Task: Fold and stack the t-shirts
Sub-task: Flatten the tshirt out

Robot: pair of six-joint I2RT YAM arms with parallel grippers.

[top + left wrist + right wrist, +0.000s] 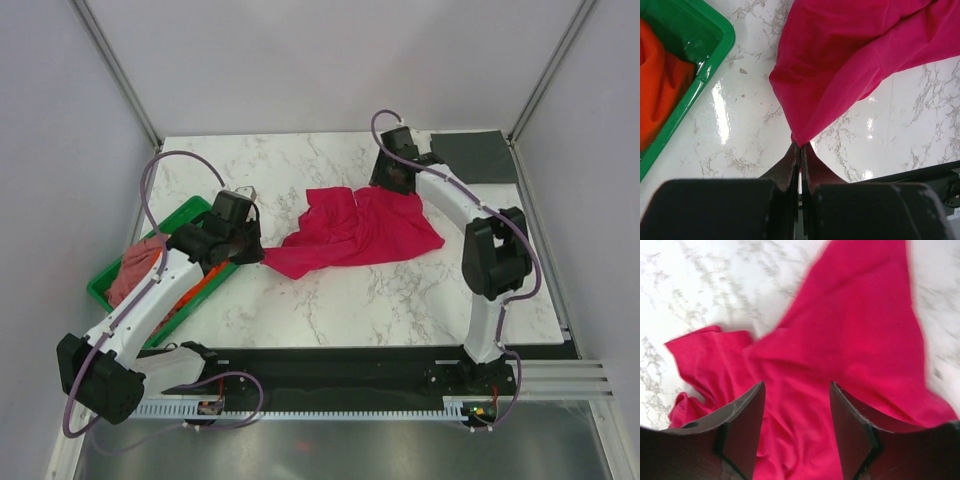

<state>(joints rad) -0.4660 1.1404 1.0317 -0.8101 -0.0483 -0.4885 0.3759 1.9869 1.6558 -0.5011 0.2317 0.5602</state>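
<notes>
Crimson-red cloth t-shirt [355,232]: crumpled, centre of white marble desk [340,310]. Near-left corner clamped in left pincer [800,150], jaws together on fabric. Right pincer [796,390]: apart, above far-right part of shirt. Orange tee [660,90] and dusty pink tee [135,265]: inside green plastic tray [190,212], left edge.

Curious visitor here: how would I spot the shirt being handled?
Look at the white marble table. Near its middle, right of the green tray, lies the crumpled crimson t-shirt. It alone is outside the tray, one corner pinched by the left gripper.

Left pincer [800,146] clamped tight; right pincer [796,387] (reached far) agape.
</notes>
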